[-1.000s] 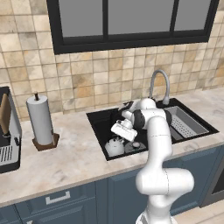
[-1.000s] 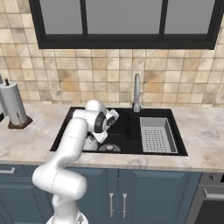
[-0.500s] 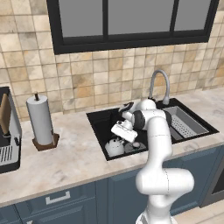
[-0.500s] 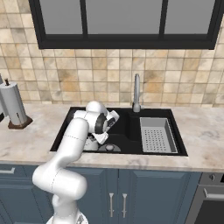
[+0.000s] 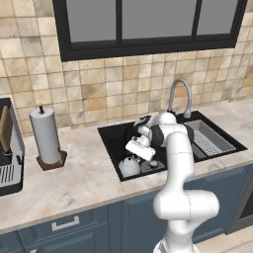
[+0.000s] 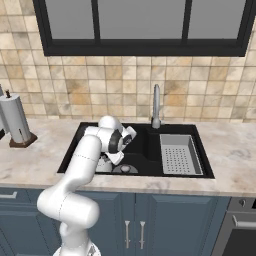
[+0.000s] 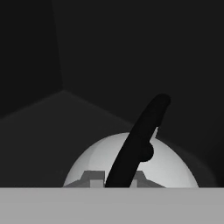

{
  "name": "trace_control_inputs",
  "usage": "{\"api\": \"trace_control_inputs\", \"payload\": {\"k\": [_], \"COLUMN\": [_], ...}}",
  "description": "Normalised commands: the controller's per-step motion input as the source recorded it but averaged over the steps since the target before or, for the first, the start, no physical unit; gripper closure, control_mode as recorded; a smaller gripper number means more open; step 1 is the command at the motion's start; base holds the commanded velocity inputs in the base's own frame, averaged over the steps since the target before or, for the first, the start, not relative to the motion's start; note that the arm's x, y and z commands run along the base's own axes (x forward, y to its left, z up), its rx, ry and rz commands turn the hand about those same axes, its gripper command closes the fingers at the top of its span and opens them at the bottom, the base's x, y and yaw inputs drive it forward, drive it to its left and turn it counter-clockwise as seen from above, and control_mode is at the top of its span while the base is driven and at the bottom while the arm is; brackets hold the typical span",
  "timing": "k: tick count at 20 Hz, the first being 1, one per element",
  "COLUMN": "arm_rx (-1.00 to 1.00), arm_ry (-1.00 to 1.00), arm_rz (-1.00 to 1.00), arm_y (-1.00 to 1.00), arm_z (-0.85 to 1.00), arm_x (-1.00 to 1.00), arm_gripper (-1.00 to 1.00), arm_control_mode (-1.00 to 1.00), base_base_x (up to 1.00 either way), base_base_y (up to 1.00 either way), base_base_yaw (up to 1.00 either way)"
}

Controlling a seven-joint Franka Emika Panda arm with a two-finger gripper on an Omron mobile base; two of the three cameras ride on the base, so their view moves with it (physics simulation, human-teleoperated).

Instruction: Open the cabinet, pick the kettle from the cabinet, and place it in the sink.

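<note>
**Kitchen counter: kettle in sink**

Kettle (image 5: 130,166) sat on the black sink (image 5: 114,141) floor, front-left corner. My gripper (image 5: 136,154) hung just above it, handle close under the hand; couldn't tell finger state. Faucet (image 5: 180,97) behind the basin, paper towel roll (image 5: 45,136) well left on the counter (image 5: 74,183).

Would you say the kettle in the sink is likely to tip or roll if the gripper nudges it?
Probably not: the kettle looks squat, sitting upright in the sink. Its rounded body may slide. The arched handle looks rigid.
</note>
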Motion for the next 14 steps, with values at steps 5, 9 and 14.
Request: {"api": "trace_control_inputs", "payload": {"k": [5,9,14], "arm_rx": [0.0,0.0,0.0], "arm_ry": [0.0,0.0,0.0], "arm_rz": [0.0,0.0,0.0], "arm_y": [0.04,0.02,0.0], "arm_z": [-0.21,-0.17,-0.13], "arm_x": [0.11,0.05,0.0], "arm_gripper": [1.0,-1.0,-1.0], "arm_control_mode": [-1.0,-1.0,-1.0], "base_base_x": [0.0,0.0,0.0], "base_base_y": [0.0,0.0,0.0], "base_base_yaw": [0.0,0.0,0.0]}}
